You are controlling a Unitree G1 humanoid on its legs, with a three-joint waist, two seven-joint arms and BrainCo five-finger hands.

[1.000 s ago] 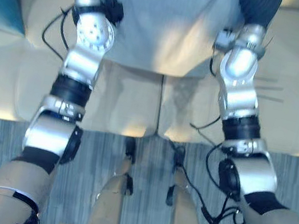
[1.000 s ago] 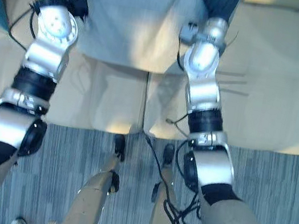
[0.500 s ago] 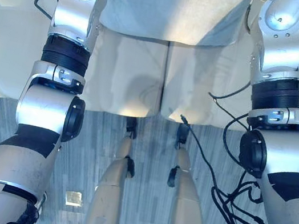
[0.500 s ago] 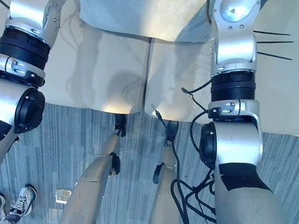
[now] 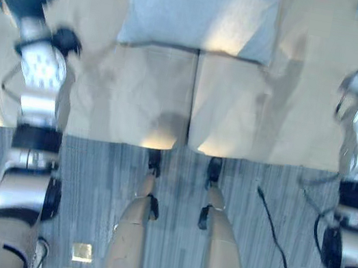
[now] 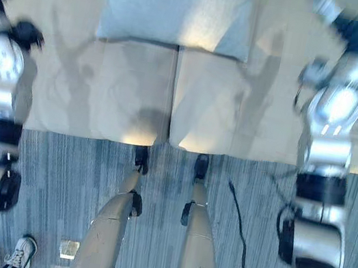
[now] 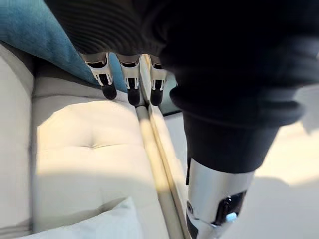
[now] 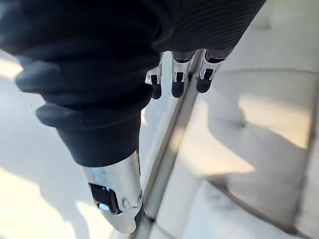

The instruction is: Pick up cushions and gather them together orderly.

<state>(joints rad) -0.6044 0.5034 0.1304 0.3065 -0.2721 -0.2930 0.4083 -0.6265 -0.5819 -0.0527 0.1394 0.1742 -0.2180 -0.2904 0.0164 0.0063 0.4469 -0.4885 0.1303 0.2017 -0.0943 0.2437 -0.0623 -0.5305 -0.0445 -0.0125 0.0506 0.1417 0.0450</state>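
Near, mid-frame: sofa (image 5: 138, 92) seat edge. On it, top centre, the grey cushion (image 5: 201, 9) leans against the sofa back, apart from both hands. Upper left, left hand (image 7: 130, 82); upper right, right hand (image 8: 178, 79): fingers straight, side by side, empty. Past the left fingers, a teal cushion (image 7: 35, 35).

- You have one grey cushion (image 5: 200, 13) in front of you.
- You have one teal cushion (image 7: 30, 35), off by your left side.
- You have one sofa (image 5: 131, 91) under both cushions.
- You have two hands: one left hand (image 7: 130, 79) and one right hand (image 8: 178, 74).
- You can count two shoes (image 6: 20, 253) of one person on the floor.
- You have one small square tag (image 5: 82, 251) on the floor.
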